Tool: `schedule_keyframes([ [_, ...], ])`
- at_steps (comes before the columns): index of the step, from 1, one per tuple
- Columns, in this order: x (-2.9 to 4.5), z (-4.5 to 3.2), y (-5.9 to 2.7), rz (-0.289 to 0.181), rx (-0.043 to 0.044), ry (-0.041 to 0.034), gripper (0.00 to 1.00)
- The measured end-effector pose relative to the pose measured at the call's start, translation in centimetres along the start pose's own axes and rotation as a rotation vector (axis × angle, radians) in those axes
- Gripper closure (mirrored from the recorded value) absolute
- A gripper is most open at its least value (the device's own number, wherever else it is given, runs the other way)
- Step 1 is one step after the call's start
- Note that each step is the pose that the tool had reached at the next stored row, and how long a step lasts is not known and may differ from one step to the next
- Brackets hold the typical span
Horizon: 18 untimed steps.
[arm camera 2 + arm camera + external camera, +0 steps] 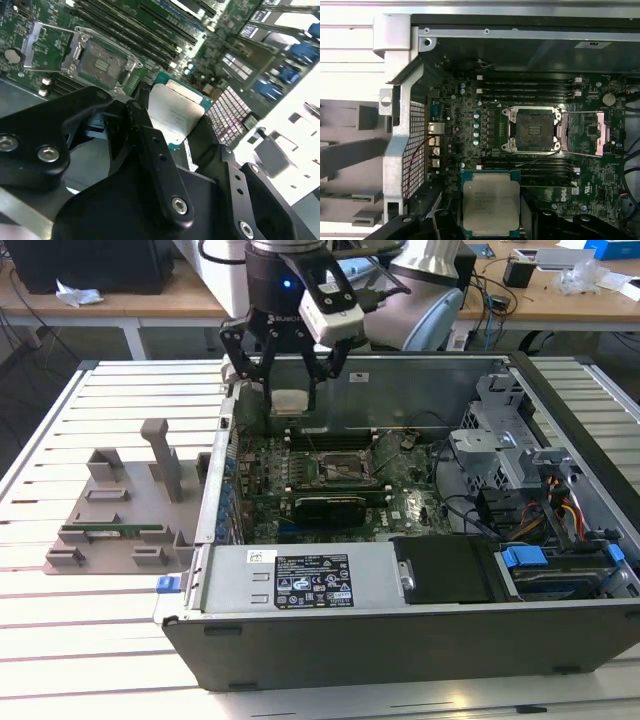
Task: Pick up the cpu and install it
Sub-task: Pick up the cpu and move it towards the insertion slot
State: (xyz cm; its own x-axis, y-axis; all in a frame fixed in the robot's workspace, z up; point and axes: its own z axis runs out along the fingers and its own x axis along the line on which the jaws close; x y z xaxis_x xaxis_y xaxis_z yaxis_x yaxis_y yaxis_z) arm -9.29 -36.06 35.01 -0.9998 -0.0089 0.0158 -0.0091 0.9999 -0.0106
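I am mid-carry. My jaws are closed on the cpu (491, 205), pinching its edges, and it lies flat with its metal top facing up. It hangs inside the open computer case (420, 640), raised above the motherboard (260, 490), near the socket (532, 129) but not over it. The socket lies bare, its retention frame (596, 132) swung aside. My wrist reaches straight down by the case's far wall. By my judgement, seating the chip calls for centring it squarely over the socket and lowering it level and gently; a tilted landing could harm the contacts.
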Motion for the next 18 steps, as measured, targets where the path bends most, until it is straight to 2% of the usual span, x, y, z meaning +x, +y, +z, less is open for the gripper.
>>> schedule_keyframes([
  [3, -1.28, 1.07, 0.05, 0.0, 0.0002, 0.002, 0.45],
  [6, -2.01, 1.69, 0.15, 0.0, 0.0002, 0.003, 0.45],
  [7, -2.41, 2.16, 0.36, 0.0, 0.0001, 0.0034, 0.45],
  [12, -2.79, 3.08, 1.31, 0.0, 0.0002, 0.0035, 0.45],
  [18, -3.09, 4.71, 1.93, 0.0, 0.0003, 0.0039, 0.45],
])
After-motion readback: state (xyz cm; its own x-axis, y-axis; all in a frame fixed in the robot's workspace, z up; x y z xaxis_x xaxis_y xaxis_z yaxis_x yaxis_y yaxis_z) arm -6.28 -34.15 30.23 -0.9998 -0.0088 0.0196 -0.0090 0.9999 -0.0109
